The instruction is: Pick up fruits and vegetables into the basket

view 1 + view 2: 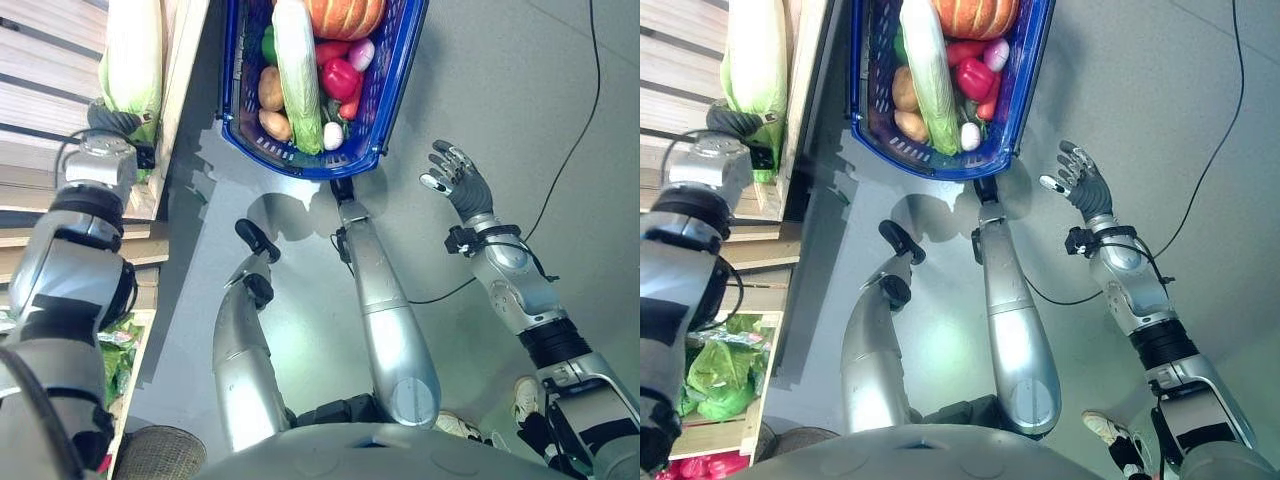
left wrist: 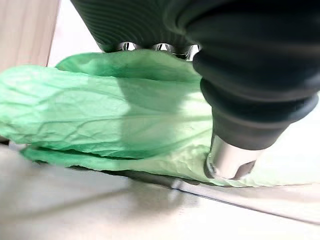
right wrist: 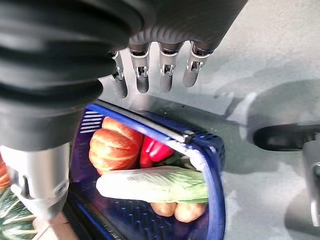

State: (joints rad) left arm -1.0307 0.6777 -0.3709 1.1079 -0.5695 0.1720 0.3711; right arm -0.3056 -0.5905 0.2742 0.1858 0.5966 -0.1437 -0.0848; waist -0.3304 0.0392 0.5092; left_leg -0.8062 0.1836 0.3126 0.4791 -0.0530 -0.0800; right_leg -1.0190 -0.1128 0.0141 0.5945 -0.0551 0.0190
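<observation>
I am looking down at the blue basket (image 1: 385, 120) sitting on the grey floor (image 1: 520, 90) ahead of the robot. It is holding an orange pumpkin (image 1: 345, 15), a long pale-green cabbage (image 1: 297, 75) lying lengthwise, a red pepper (image 1: 340, 78), two potatoes (image 1: 272, 90) near its left wall, a small purple-and-white vegetable (image 1: 361, 53) and a white one (image 1: 333, 135) by the near rim.

My left hand (image 1: 115, 122) is reaching onto the wooden shelf (image 1: 40, 90) to the left of the basket, sitting on a second leafy cabbage (image 1: 132, 55) that is lying there. In the left wrist view the crinkled green leaves (image 2: 100, 115) are lying right under the palm, and the fingers (image 2: 160, 47) are dipping behind the cabbage, so I cannot tell whether they are closing around it.

My right hand (image 1: 458, 178) is hovering in the air to the right of the basket, apart from it, with its fingers (image 3: 165, 70) spread and relaxed, holding nothing. More bagged green leaves (image 1: 715, 375) are lying on a lower shelf level at the left.
</observation>
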